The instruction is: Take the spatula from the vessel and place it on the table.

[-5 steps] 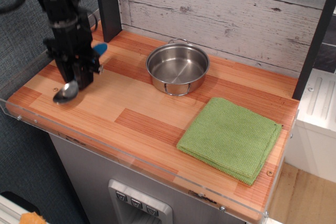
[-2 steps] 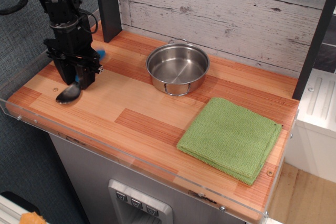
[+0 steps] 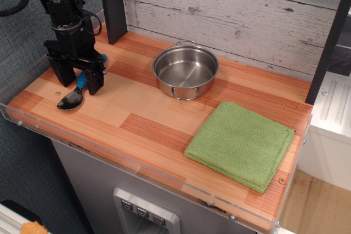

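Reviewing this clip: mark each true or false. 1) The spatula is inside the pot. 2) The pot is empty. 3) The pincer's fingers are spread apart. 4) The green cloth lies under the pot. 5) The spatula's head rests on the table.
1) False: the spatula lies on the table, left of the pot.
2) True.
3) True: the pincer is open, fingers either side of the blue handle.
4) False: the green cloth lies apart, right of and nearer than the pot.
5) True.

One spatula (image 3: 75, 92), one steel vessel (image 3: 185, 72), one green cloth (image 3: 240, 144) — all on one table (image 3: 148, 130)
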You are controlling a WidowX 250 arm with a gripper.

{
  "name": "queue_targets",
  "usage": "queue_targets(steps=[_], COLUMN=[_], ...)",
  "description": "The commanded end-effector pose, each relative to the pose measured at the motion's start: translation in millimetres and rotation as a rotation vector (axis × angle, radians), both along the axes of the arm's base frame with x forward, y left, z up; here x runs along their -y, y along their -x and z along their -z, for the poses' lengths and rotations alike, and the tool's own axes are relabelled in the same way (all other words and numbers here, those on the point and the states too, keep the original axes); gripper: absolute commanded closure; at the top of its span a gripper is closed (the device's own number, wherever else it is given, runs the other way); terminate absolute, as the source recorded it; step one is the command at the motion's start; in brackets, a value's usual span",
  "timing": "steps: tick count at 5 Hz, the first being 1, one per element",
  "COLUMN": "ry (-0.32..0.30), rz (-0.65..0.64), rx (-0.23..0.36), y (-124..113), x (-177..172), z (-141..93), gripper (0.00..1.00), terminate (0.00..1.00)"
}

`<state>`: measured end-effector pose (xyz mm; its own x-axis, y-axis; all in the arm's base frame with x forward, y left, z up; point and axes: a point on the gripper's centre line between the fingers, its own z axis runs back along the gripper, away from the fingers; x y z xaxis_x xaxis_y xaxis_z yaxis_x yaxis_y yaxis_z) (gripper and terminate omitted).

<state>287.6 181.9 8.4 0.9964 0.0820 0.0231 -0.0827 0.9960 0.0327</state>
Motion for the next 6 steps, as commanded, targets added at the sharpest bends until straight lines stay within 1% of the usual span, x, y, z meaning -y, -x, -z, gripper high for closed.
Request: queue_targets(steps=[1, 2, 3, 4, 5, 6], ry=[-0.053, -0.109, -0.108, -0.094, -0.057, -0.081], rz=[-0.076, -0.126, -0.153, -0.232, -0.277, -0.265], rx=[0.069, 0.072, 0.088, 0.068, 0.084, 0.100], y=[-8.7, -8.4, -11.4, -17.4, -34.4, -51.3], x=[-6.1, -1.7, 2.7, 5.9, 13.6, 19.9], z=[-52.5, -69.8, -81.9, -83.4, -91.8, -99.6], gripper=[0.00, 0.00, 0.00, 0.00, 0.00, 0.00], terminate=[0.00, 0.00, 0.00, 0.00, 0.00, 0.00])
